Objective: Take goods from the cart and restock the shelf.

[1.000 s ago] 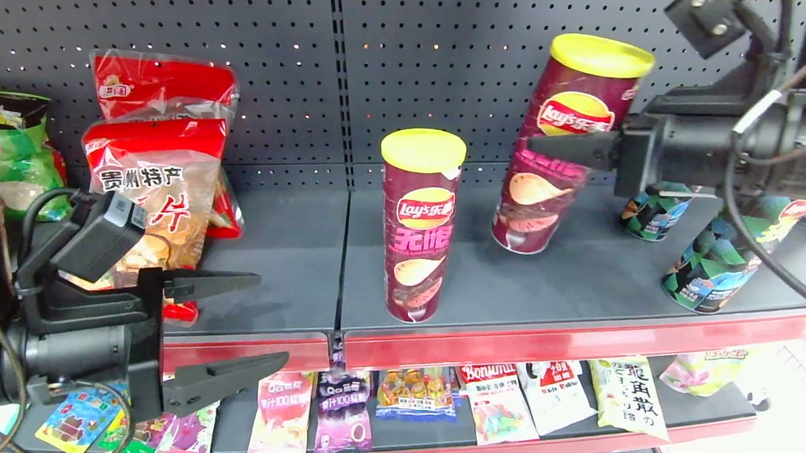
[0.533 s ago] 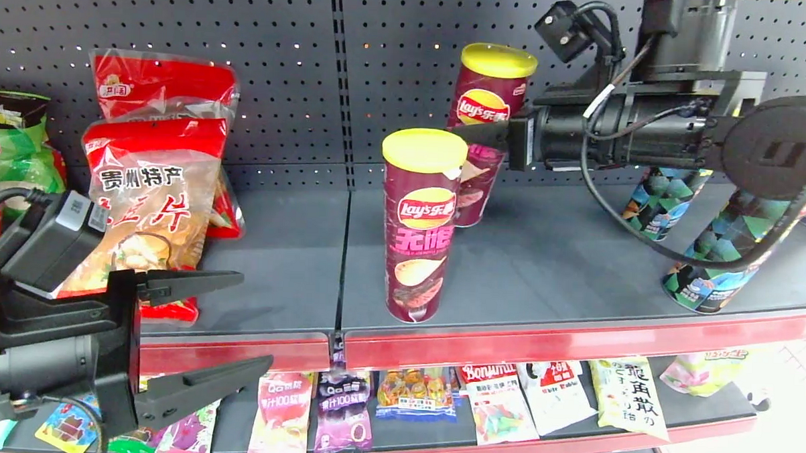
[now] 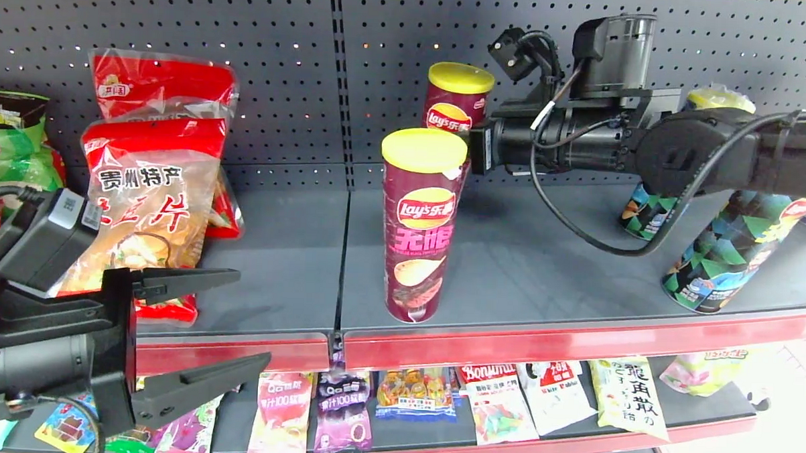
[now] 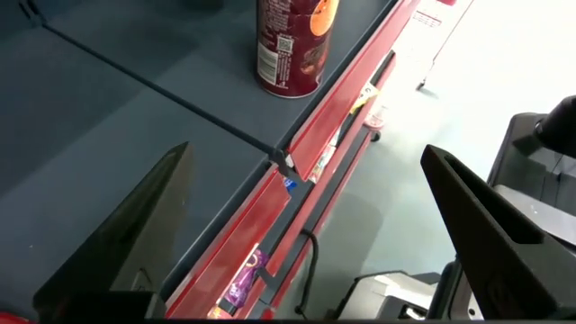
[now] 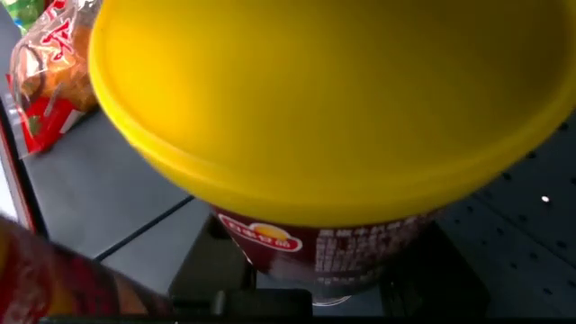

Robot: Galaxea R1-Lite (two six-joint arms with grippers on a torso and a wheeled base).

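Right gripper (image 3: 471, 154) is noted clamped on the held can (image 3: 456, 99), maroon with a yellow lid, kept upright at the back of the shelf (image 3: 542, 271) near the pegboard (image 3: 281, 68). It is placed just behind the front can (image 3: 422, 220), by which its base is hidden. Left gripper (image 3: 255, 315) is recorded with jaws spread wide and nothing between them, before the shelf's red front edge, below the red snack bags (image 3: 153, 177).
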